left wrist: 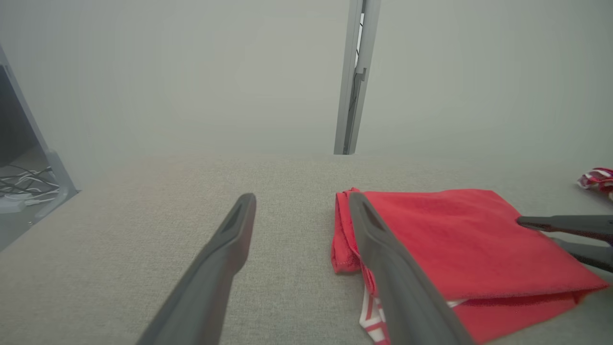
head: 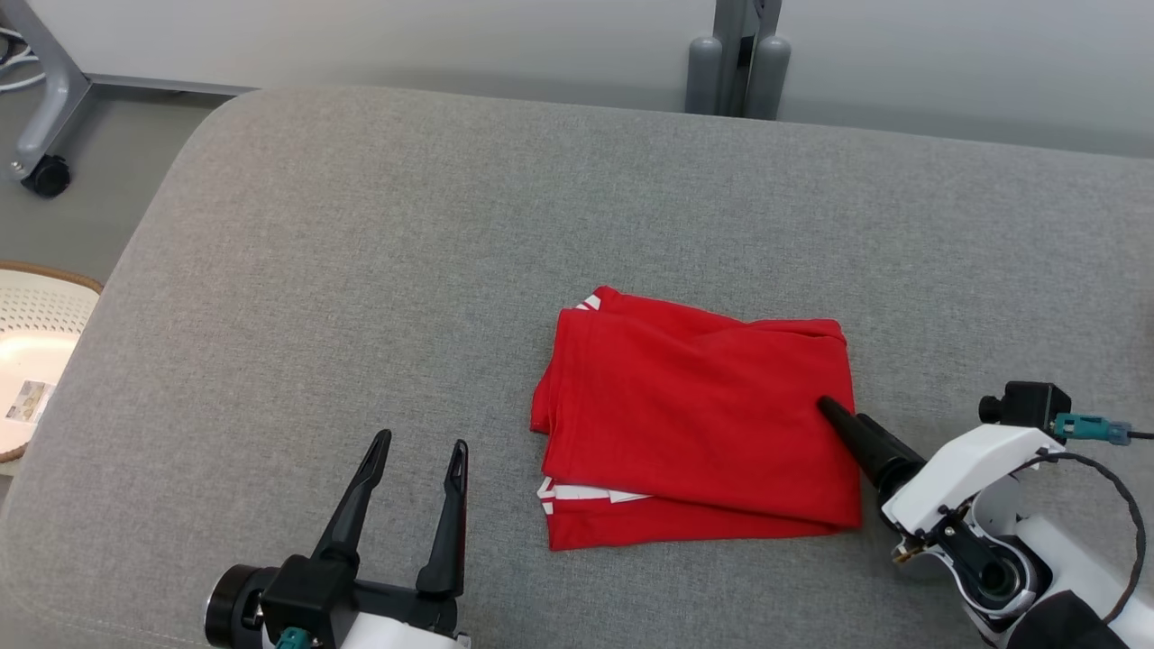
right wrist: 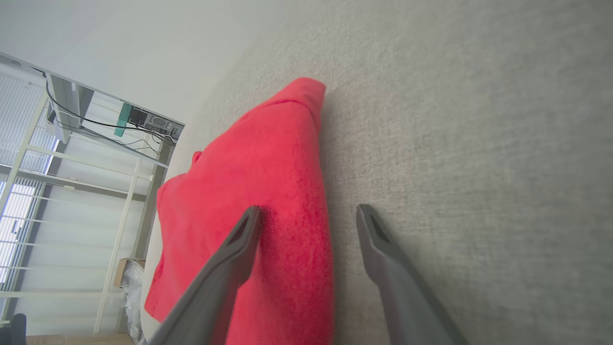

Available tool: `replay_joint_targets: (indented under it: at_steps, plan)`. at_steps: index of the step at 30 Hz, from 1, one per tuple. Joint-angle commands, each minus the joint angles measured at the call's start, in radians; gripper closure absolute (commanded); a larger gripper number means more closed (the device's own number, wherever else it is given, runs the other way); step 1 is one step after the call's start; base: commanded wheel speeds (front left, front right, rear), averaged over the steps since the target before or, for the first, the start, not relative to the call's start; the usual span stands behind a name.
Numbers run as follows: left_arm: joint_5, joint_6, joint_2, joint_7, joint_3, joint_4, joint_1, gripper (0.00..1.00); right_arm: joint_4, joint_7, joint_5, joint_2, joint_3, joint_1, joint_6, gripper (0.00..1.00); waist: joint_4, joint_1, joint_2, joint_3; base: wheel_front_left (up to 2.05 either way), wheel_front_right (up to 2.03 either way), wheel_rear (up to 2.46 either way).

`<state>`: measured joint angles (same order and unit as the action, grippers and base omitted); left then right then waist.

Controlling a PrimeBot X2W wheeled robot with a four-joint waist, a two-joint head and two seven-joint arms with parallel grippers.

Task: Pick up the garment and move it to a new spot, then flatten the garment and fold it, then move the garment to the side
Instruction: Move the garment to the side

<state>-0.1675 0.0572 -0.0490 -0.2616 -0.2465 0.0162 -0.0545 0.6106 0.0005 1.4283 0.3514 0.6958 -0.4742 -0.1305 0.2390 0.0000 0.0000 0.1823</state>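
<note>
**Desk:** What are your grippers doing?

**Operator:** My right gripper [head: 834, 416] is turned on its side with its jaws wide apart, holding nothing. From its own wrist camera I see the two fingers [right wrist: 237, 254] straddling the garment's [head: 694, 415] right-hand edge. One is over the red cloth and the other is over the bare grey padded top [head: 361, 225] just beside it. I cannot tell whether either finger touches the fabric.

**Desk:** And the left?

**Operator:** My left gripper [head: 422, 440] is also spread wide and empty, fingers pointing away from me. It sits near the front edge of the padded top, to the left of the garment and apart from it.

**Desk:** How does the garment lie?

**Operator:** It is folded into a rough rectangle, lying flat a little right of the middle and nearer my side of the top. White trim peeks out at its near-left and far-left corners. Its top layer has a few soft creases.

**Desk:** Anything else around?

**Operator:** Off the left end of the top there is a pale basket [head: 36, 315]. Farther back on the floor is a frame leg on a black wheel [head: 45, 176]. A grey post [head: 737, 54] stands behind the far edge.
</note>
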Motion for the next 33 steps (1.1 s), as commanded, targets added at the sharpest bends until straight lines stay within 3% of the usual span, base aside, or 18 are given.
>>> replay_joint_targets:
  at_steps: [1,2,3,6,18,33]
  plan:
    - [-0.004,0.007,-0.004,-0.004,-0.003,-0.001,0.020,0.00,0.014,0.003,0.006,-0.001,0.022,-0.006,0.000,0.20,0.011,0.0000,0.0000,0.015,0.00,0.00,0.00]
    - [-0.006,0.008,-0.004,-0.004,-0.004,-0.001,0.023,0.00,0.015,0.006,0.000,-0.001,0.035,-0.006,0.000,0.50,0.013,0.0000,0.0000,0.018,0.00,0.00,0.00]
    - [-0.007,0.009,-0.004,-0.004,-0.005,0.000,0.025,0.00,0.017,0.008,-0.007,0.001,0.049,-0.006,0.000,0.58,0.014,0.0000,0.0000,0.020,0.00,0.00,0.00]
    - [-0.009,0.013,-0.004,-0.004,-0.009,0.001,0.028,0.00,0.019,-0.013,-0.017,0.009,0.076,-0.012,0.000,1.00,0.017,0.0000,0.0000,0.025,0.00,0.00,0.00]
    - [0.002,0.013,-0.004,-0.004,-0.003,0.003,0.024,0.00,0.002,-0.183,-0.115,0.066,0.178,-0.060,0.000,1.00,-0.032,0.0000,0.0000,0.020,0.00,0.00,0.00]
    - [0.040,-0.015,-0.004,-0.004,0.016,-0.009,0.047,0.00,-0.035,-0.268,-0.277,0.059,0.239,-0.191,0.000,1.00,-0.220,0.0000,0.0000,0.023,0.00,0.00,0.00]
